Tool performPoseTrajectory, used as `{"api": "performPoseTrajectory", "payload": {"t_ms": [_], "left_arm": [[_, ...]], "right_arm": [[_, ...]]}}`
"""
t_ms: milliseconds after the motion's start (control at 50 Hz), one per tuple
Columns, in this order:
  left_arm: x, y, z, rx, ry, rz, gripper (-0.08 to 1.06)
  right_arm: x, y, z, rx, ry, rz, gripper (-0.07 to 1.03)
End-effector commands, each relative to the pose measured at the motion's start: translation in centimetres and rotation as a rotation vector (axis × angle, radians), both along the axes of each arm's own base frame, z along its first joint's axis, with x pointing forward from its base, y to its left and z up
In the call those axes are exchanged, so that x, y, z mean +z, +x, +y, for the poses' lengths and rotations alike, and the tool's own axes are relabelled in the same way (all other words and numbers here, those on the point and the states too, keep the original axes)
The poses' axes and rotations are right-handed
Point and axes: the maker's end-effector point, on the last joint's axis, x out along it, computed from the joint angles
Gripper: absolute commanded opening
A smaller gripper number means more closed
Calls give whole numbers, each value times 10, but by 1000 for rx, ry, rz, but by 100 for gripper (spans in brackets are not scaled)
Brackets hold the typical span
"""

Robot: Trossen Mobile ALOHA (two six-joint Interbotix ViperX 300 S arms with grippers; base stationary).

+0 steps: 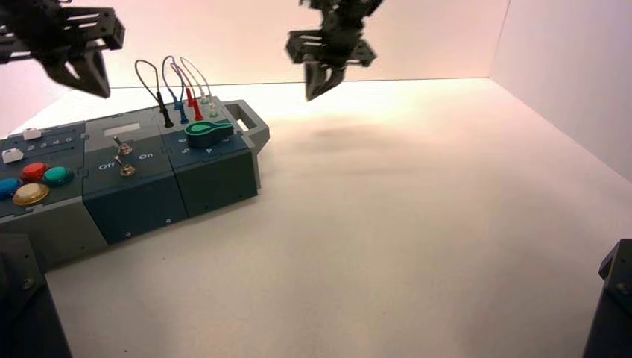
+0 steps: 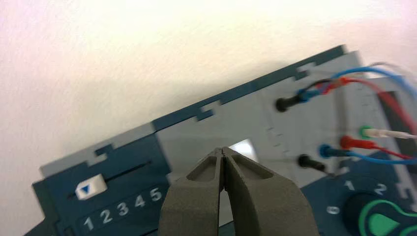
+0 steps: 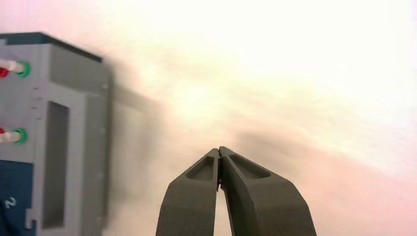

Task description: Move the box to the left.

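The box [image 1: 141, 195], long, dark teal and grey, lies at the left of the table, its left end cut off by the view's edge. It bears round coloured buttons [image 1: 33, 181], two toggle switches [image 1: 125, 158], a green knob [image 1: 209, 133], looped wires [image 1: 175, 82] and an end handle [image 1: 250, 123]. My left gripper [image 1: 83, 74] is shut and empty, raised above the box's back left; its wrist view shows the fingertips [image 2: 222, 150] over the grey top panel [image 2: 216, 128]. My right gripper [image 1: 322, 86] is shut and empty, low to the right of the handle [image 3: 56, 162]; its fingertips [image 3: 219, 149] are over bare table.
White walls close the table at the back and right. A slider with a white cap [image 2: 90, 188] stands beside numbers 1 to 5. Dark arm bases sit at the near left [image 1: 22, 306] and near right [image 1: 611, 306] corners.
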Motion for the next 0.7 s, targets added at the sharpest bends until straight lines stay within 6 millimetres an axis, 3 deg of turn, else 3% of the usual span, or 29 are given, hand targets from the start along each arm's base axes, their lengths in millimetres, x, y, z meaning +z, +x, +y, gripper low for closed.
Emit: {"api": "performPoseTrajectory", "payload": {"t_ms": [20, 320, 700], "left_arm": [[18, 15, -4, -20, 8, -63, -3], [26, 25, -5, -26, 18, -109, -3], [41, 44, -24, -106, 51, -220, -3]], "right_arm": [[33, 5, -6, -19, 33, -62, -2], [43, 0, -29, -62, 36, -88, -2], [61, -17, -92, -189, 38, -156, -2]]}}
